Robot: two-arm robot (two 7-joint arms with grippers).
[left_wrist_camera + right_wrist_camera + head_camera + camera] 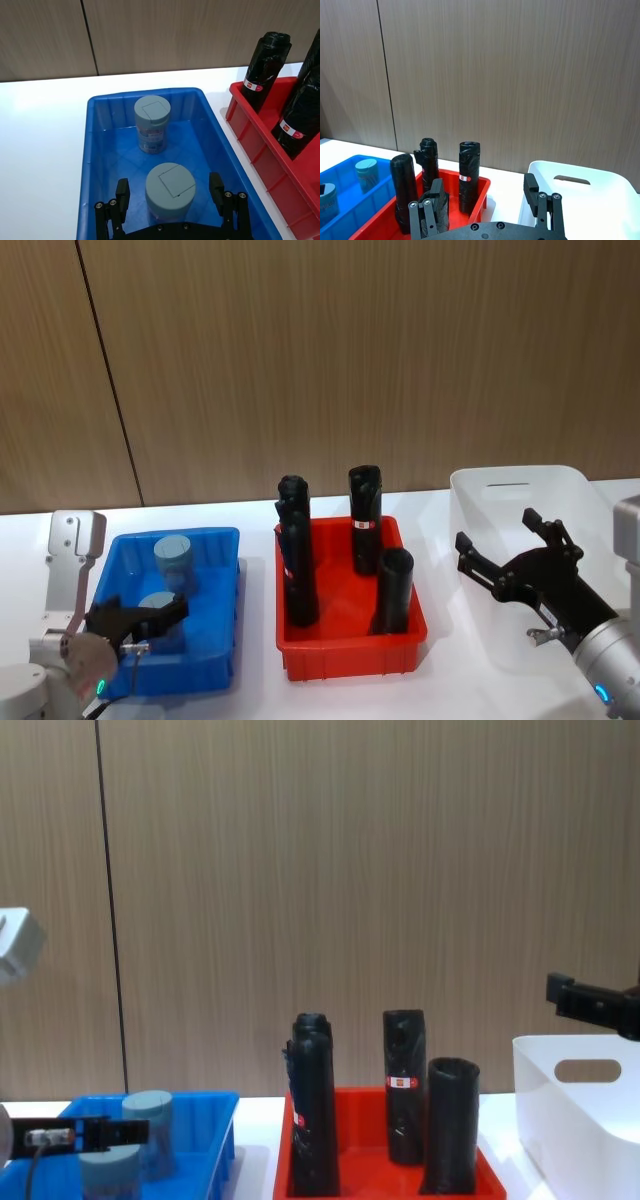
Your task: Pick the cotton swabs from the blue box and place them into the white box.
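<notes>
Two cotton swabs jars with grey-blue lids stand in the blue box (218, 537), one at the far end (173, 558) and one nearer (156, 604). My left gripper (150, 618) is open and low in the box. In the left wrist view its fingers (122, 192) straddle the near jar (170, 187) with a gap on each side, and the far jar (152, 120) stands beyond. At the right, my right gripper (510, 552) hangs open and holds nothing above the near left part of the white box (480, 485).
A red tray (350, 655) with several upright black rolls (364, 515) stands between the two boxes. A wooden wall runs behind the white table. Bare tabletop lies left of the blue box and between the bins.
</notes>
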